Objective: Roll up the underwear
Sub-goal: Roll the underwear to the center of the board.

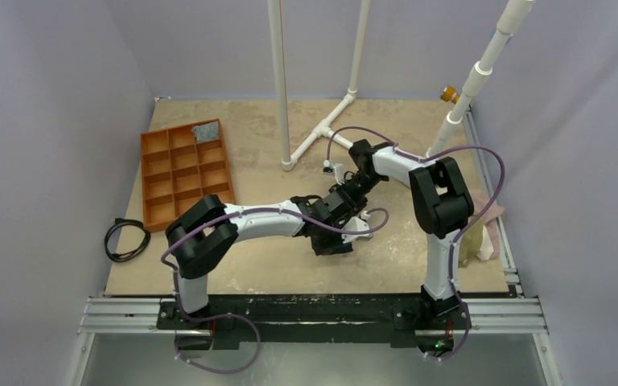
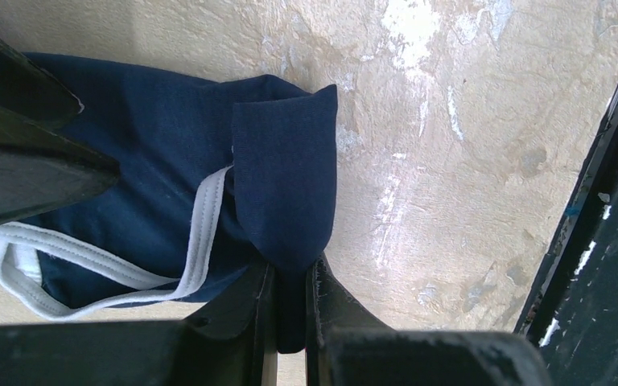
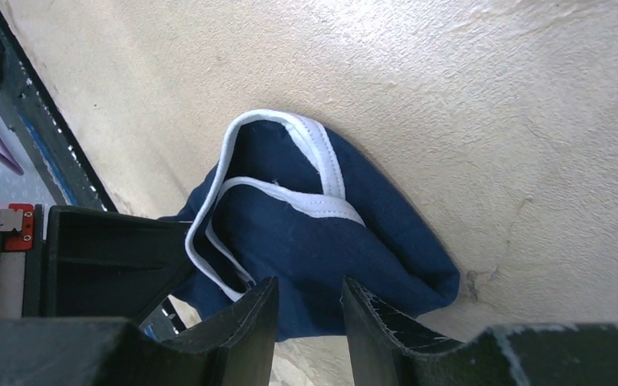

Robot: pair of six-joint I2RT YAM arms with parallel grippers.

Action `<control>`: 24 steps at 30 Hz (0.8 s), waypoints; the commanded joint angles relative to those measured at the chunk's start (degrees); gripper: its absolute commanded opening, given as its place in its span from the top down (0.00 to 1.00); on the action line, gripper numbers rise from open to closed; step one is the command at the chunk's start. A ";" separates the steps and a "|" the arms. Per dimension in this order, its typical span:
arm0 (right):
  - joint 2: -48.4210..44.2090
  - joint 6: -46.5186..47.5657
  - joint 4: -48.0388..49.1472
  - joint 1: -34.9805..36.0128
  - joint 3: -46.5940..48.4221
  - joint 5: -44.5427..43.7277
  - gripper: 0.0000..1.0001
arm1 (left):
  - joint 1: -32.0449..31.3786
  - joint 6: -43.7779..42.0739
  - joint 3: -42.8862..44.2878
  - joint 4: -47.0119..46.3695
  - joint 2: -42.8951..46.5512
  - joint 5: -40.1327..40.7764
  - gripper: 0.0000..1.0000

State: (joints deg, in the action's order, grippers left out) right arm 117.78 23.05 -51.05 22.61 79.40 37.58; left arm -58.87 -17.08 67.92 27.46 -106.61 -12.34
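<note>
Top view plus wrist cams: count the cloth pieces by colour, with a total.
Navy: 1, the underwear
Olive-green: 1, olive-green cloth at the far right
Pale pink: 1, pale pink cloth next to it
Grey: 1, grey piece in a corner compartment of the tray, looks like cloth
Total: 4

Your beige, mottled tabletop [image 1: 257,137] sits boxed in by plain pale lilac walls [image 1: 56,96]. White plastic pipes [image 1: 279,88] stand at its far end; silver metal rails [image 1: 121,315] line your near edge.
</note>
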 commanded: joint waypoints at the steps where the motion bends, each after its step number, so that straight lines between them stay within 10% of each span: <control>1: 0.49 2.62 7.52 -1.72 -0.46 -11.20 0.61 | 0.21 0.74 -0.80 8.93 -4.20 -6.44 1.00; 24: -1.67 2.76 5.71 -2.51 -0.93 -8.33 0.49 | 10.37 -1.33 8.63 17.29 -18.25 -29.64 1.00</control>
State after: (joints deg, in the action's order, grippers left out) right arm 115.96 22.33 -50.22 22.33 78.67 35.79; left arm -47.79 -18.11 78.67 36.80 -118.76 -43.53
